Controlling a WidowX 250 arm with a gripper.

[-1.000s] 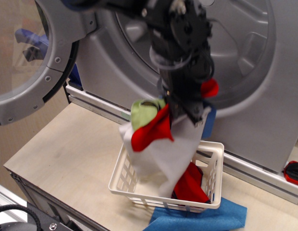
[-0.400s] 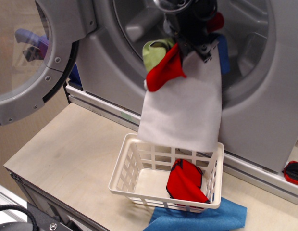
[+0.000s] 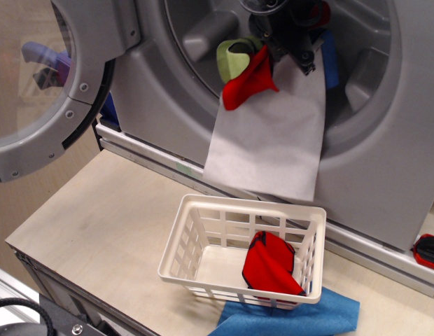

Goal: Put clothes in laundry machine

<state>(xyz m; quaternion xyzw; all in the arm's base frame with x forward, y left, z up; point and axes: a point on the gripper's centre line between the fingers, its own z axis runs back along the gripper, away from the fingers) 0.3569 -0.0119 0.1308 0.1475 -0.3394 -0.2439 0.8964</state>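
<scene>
My black gripper (image 3: 290,42) is at the mouth of the grey laundry machine's drum (image 3: 203,42), shut on a bundle of clothes. The bundle holds a pale grey sheet (image 3: 269,143) that hangs down over the drum's lower rim, a red piece (image 3: 248,84), a lime green piece (image 3: 232,57) and a blue piece (image 3: 330,59). The fingers are partly hidden by the cloth. A black-edged red piece (image 3: 271,262) lies in the white lattice basket (image 3: 185,241). A blue cloth (image 3: 301,318) lies under the basket's front. The round door (image 3: 45,84) stands open at the left.
The basket stands on a pale wooden table (image 3: 98,224) in front of the machine. A red and black object (image 3: 428,252) lies at the right edge. A black cable (image 3: 35,315) shows at the bottom left corner.
The gripper has lifted the cloth bundle out of the basket and up to the drum opening. The grey sheet now hangs clear of the basket.
</scene>
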